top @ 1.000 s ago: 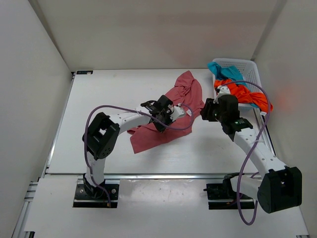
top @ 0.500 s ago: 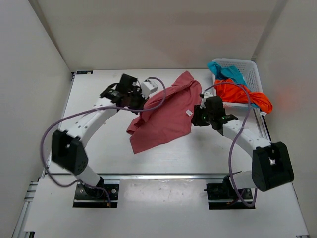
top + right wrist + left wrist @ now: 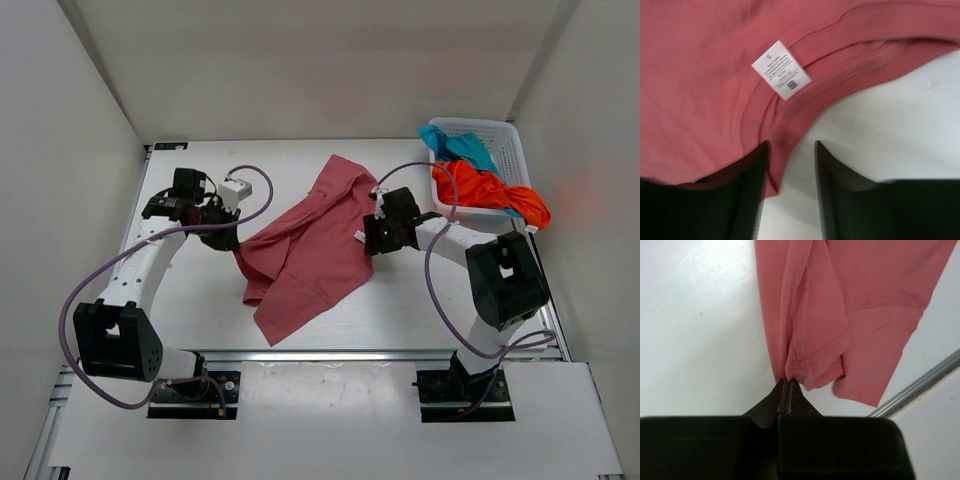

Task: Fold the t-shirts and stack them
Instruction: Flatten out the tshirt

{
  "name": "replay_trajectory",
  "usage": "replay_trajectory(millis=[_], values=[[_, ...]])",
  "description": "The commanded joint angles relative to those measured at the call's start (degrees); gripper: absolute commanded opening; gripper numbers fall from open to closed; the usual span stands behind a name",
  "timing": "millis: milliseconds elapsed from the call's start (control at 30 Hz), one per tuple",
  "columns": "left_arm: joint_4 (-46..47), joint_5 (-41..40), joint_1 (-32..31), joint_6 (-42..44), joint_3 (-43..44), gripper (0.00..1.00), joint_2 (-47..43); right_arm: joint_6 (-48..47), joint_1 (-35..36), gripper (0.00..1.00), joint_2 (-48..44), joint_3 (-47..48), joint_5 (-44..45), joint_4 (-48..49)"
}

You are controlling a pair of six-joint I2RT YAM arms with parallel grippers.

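The rose-pink t-shirt point(image 3: 310, 245) lies spread in a slanted band across the middle of the table. My left gripper point(image 3: 226, 238) is shut on a folded hem at the shirt's left edge point(image 3: 799, 362), its tips point(image 3: 788, 382) pinched together. My right gripper point(image 3: 370, 238) is at the shirt's right side by the collar, where a white label point(image 3: 781, 70) shows. Its jaws point(image 3: 790, 146) stand open, with the collar's edge point(image 3: 772, 165) lying between them against the left finger point(image 3: 757, 170). The orange t-shirt point(image 3: 492, 192) and the teal t-shirt point(image 3: 455, 143) hang over the basket.
The white lattice basket point(image 3: 508, 150) stands at the back right corner, against the side wall. A metal rail point(image 3: 330, 352) runs along the table's near edge and shows in the left wrist view as a grey strip point(image 3: 920, 385). Purple cables loop off both arms.
My left gripper has swung far to the left with the hem pinched in it, drawing the pink shirt out flatter. My right gripper has followed left to the collar, its jaws opening slightly.
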Motion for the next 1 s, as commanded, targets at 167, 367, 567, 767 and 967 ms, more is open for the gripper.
replay_trajectory(millis=[167,367,567,767,967], values=[[1.0,4.0,1.9,-0.4,-2.9,0.00,-3.1,-1.3,4.6,0.77,5.0,6.0,0.9,-5.8],[1.9,3.9,2.1,-0.9,-1.7,0.00,-2.8,-1.6,5.8,0.31,9.1,8.7,-0.3,-7.7],[1.7,3.2,3.7,0.6,-1.1,0.00,-2.6,-4.7,2.6,0.00,4.2,7.9,-13.3,-14.1],[3.0,2.9,11.0,1.0,0.7,0.00,-2.5,-7.5,2.4,0.00,-19.2,-5.9,-14.3,-24.1],[10.9,-2.3,11.9,-2.1,6.0,0.00,1.6,-4.5,-5.4,0.00,-32.2,-14.8,-16.2,-19.7]])
